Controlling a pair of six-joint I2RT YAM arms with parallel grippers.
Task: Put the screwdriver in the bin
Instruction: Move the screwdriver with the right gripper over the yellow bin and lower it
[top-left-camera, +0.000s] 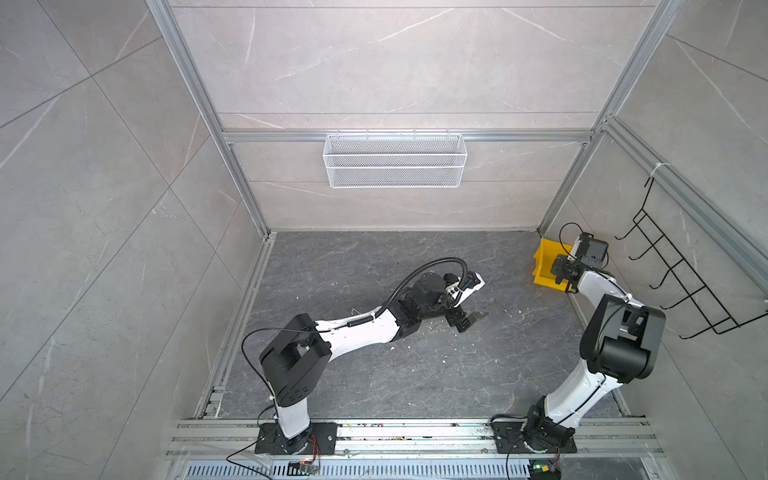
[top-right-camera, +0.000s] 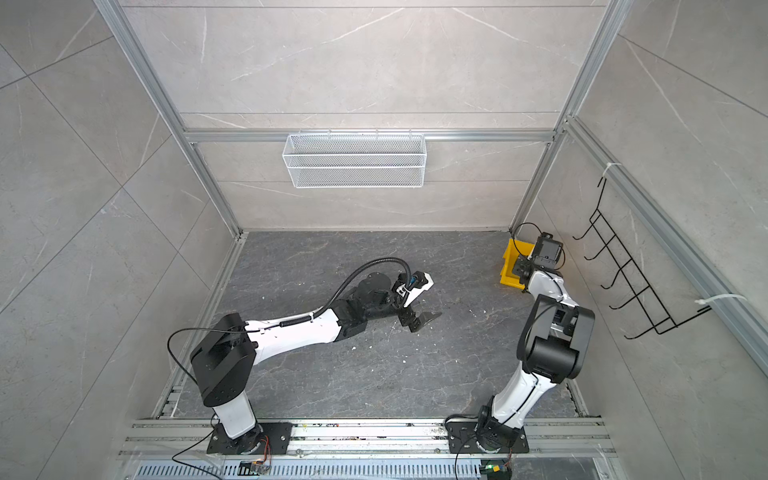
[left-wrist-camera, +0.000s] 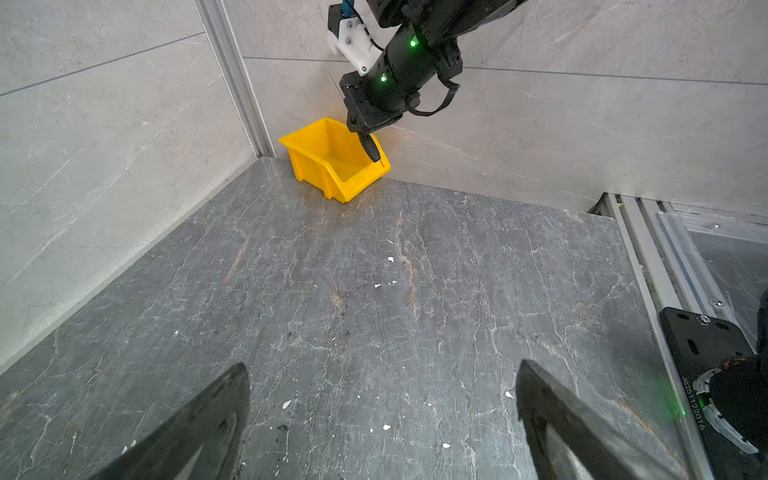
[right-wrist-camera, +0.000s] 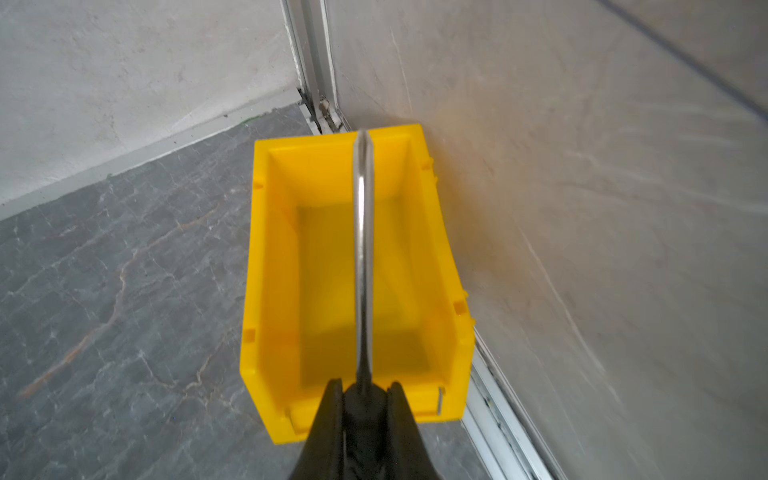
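Right fingers (right-wrist-camera: 326, 424) pinch the screwdriver (right-wrist-camera: 363, 249) above the bin (right-wrist-camera: 266, 270); left fingers (left-wrist-camera: 195, 428) gape.

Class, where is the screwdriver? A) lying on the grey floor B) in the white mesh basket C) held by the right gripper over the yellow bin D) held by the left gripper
C: the right gripper is shut on the screwdriver, its shaft over the bin.

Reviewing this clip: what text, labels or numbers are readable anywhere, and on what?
"J0251122016", digits uncertain: along the edge of the black base plate, left wrist view.
No text shows on the bin, the screwdriver or the basket.
Small boards at the near edge in both top views: too small to read.
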